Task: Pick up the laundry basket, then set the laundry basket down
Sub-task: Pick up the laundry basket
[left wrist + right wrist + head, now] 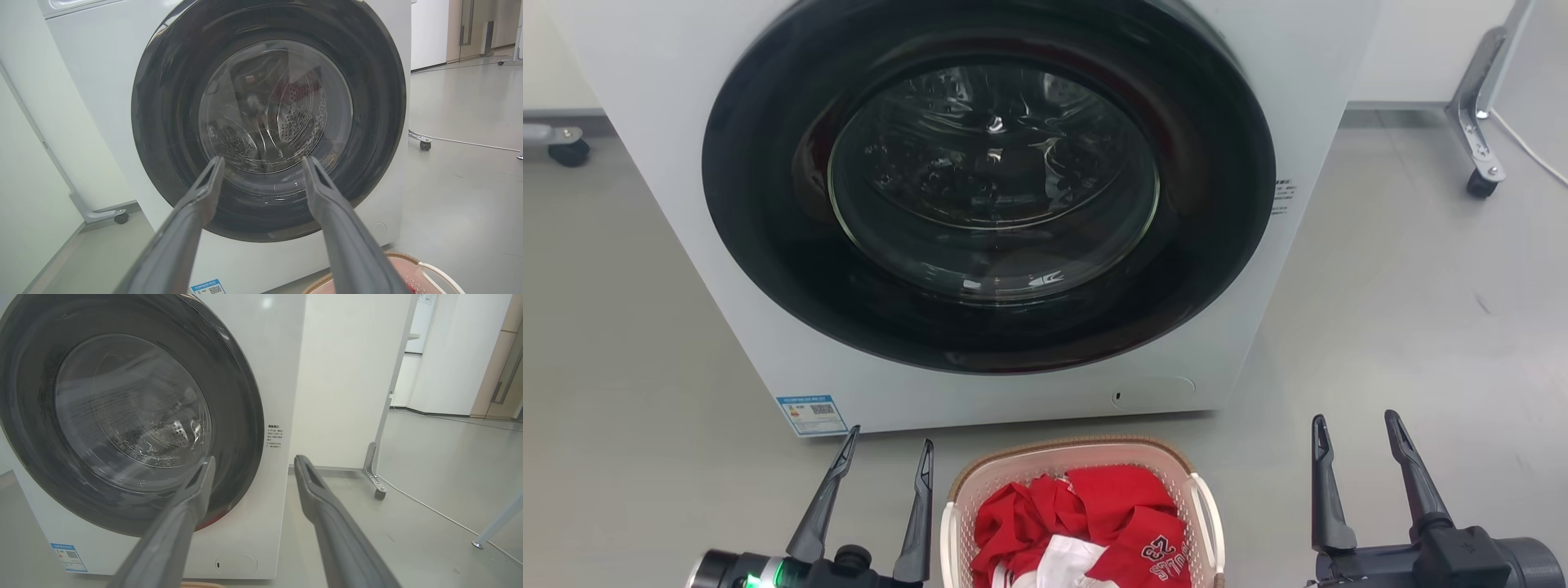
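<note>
The small pale pink perforated plastic laundry basket with brown woven-look rim, holding red clothes, sits on the floor just before the white front-loading washing machine, between the left gripper and right gripper, each spread apart, gripping nothing.

**A shirt number and two labels on the washer**

In the laundry basket, at the near edge of the floor, lies a red garment with white print that reads upside down from here. The number "23" is plain, and the letters beside it end in "ULLS".

The washing machine has a blue-bordered label at the lower left corner of its front. It carries a QR code and lines of print too small to read.

Right of the round door is a short block of dark print on the white panel. In the right wrist view it looks like several lines of Chinese characters, too fine to make out.
</note>
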### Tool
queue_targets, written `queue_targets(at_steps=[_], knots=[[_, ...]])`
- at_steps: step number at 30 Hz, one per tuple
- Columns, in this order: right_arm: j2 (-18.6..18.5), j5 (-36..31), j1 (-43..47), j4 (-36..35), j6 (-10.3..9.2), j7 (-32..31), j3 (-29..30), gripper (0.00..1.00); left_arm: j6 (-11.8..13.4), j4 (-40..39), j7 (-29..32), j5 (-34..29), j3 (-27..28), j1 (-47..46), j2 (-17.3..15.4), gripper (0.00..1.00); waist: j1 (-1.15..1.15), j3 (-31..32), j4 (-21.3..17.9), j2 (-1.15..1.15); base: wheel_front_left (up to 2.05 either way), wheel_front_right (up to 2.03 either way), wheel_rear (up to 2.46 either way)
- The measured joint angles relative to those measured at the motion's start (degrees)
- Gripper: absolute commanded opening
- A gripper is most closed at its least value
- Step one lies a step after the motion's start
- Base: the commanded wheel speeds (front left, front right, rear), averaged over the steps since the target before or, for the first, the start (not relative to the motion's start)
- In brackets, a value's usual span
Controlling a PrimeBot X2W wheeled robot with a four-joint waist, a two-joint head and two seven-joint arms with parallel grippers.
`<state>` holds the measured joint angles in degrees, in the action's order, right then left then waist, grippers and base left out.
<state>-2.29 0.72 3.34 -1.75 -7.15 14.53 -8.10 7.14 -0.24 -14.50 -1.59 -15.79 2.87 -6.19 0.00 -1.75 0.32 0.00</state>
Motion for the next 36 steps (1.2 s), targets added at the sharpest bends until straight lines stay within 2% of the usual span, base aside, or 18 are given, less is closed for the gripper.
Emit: queue_targets(at_steps=[8, 12, 15, 19, 29, 36], knots=[[0.0, 0.5, -0.2, -0.4, 0.00, 0.0, 1.3, 1.00, 0.0, -0.2, 0.0, 0.9, 0.0, -0.6, 0.7, 1.00, 0.00, -3.3, 0.2, 0.00, 0.00, 0.00, 0.00], [0.0, 3.7, -1.3, 0.1, 0.00, 0.0, 2.7, 1.00, -0.1, 0.3, 0.0, 1.6, 0.3, -3.2, 0.9, 1.00, 0.00, -5.8, 0.5, 0.00, 0.00, 0.00, 0.00], [0.0, 3.7, -4.1, 1.4, -0.16, 0.0, 3.4, 1.00, -0.1, 1.9, 0.0, 2.2, 0.5, -5.6, 1.2, 1.00, 0.00, -8.0, 0.7, 0.00, 0.00, 0.00, 0.00], [-0.1, 3.6, -8.0, 4.0, -0.13, 0.0, 3.5, 1.00, -0.7, 4.6, 0.0, 4.0, 0.6, -8.5, 1.5, 1.00, 0.00, -11.1, 1.1, 0.00, 0.00, 0.00, 0.00], [-0.3, 5.6, -17.7, 14.0, 1.57, 0.0, 3.4, 1.00, -2.5, 15.2, 0.0, 5.5, 0.2, -16.7, 2.7, 1.00, 0.01, -19.3, 1.6, 0.01, 0.00, 0.00, 0.00], [-0.4, 6.4, -24.1, 21.7, 1.79, -0.4, 3.0, 1.00, -2.6, 22.4, 0.1, 9.4, 1.6, -22.4, 3.3, 1.00, 0.02, -25.3, 1.9, 0.01, 0.00, 0.00, 0.00]])
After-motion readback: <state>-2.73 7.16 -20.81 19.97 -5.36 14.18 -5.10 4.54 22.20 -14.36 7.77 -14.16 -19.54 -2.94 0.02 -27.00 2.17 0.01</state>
